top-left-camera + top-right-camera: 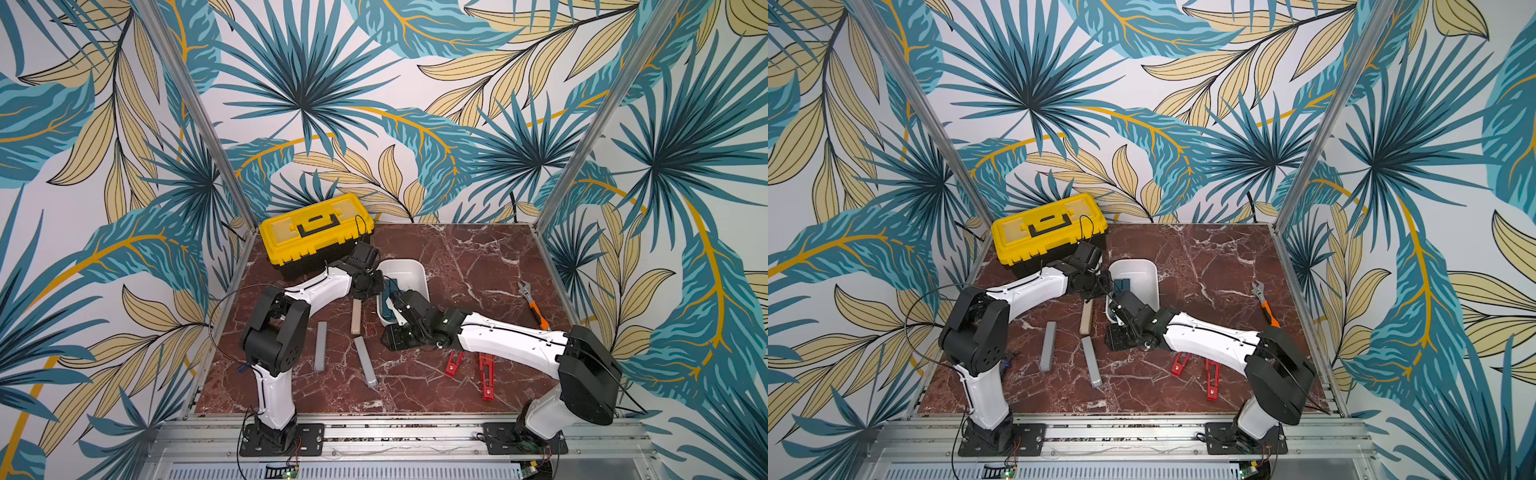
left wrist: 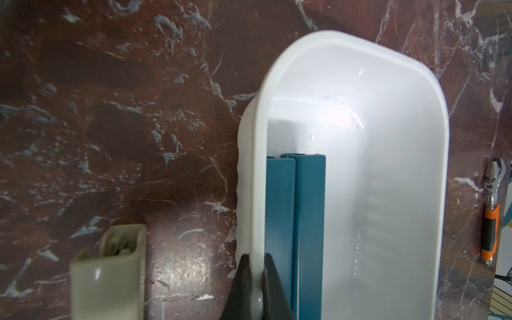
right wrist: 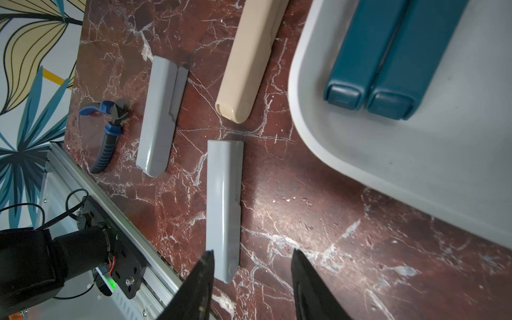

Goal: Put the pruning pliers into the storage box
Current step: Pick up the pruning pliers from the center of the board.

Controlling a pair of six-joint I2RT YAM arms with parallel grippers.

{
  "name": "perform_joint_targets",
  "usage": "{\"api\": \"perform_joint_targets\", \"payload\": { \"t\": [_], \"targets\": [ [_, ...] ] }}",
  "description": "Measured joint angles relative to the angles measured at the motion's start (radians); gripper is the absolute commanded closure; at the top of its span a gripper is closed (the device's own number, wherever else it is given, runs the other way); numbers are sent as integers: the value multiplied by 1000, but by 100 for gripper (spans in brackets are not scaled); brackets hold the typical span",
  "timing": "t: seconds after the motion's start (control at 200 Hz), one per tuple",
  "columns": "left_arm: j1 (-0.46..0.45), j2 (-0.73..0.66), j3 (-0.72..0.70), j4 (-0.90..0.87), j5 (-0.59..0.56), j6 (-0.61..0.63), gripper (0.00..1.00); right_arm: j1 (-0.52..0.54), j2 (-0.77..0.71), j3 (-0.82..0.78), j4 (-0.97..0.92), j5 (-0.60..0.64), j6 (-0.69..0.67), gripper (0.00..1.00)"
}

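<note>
- Left gripper (image 2: 256, 289) is clamped tight on the rim of the white storage box (image 2: 360, 47), pinning it. Two teal pliers pieces (image 2: 295, 221) lie inside, side by side.
- Right gripper (image 3: 252, 263) hangs partly open and empty, just beside one end of a grey piece (image 3: 223, 205).
- Out on the marble tabletop (image 1: 478, 257): the other grey piece (image 3: 158, 116), the beige piece (image 3: 249, 61), two red pieces (image 1: 485, 376).
- They look light, rigid, glossy, and likely slippery. Best to pinch across the narrow sides at mid-length.

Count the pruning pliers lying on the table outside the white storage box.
5: a beige one beside the storage box, two grey ones nearer the front, two red ones partly under the right arm. The arms may hide more.
</note>
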State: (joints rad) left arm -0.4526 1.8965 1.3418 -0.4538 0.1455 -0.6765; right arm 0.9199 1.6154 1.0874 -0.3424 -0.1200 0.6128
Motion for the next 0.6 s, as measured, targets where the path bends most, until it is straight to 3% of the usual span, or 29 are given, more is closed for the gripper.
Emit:
{"api": "perform_joint_targets", "payload": {
  "t": [0.596],
  "targets": [
    [18, 34, 51, -13, -7, 39, 98, 96, 100, 35, 6, 31, -14, 52]
  ]
}}
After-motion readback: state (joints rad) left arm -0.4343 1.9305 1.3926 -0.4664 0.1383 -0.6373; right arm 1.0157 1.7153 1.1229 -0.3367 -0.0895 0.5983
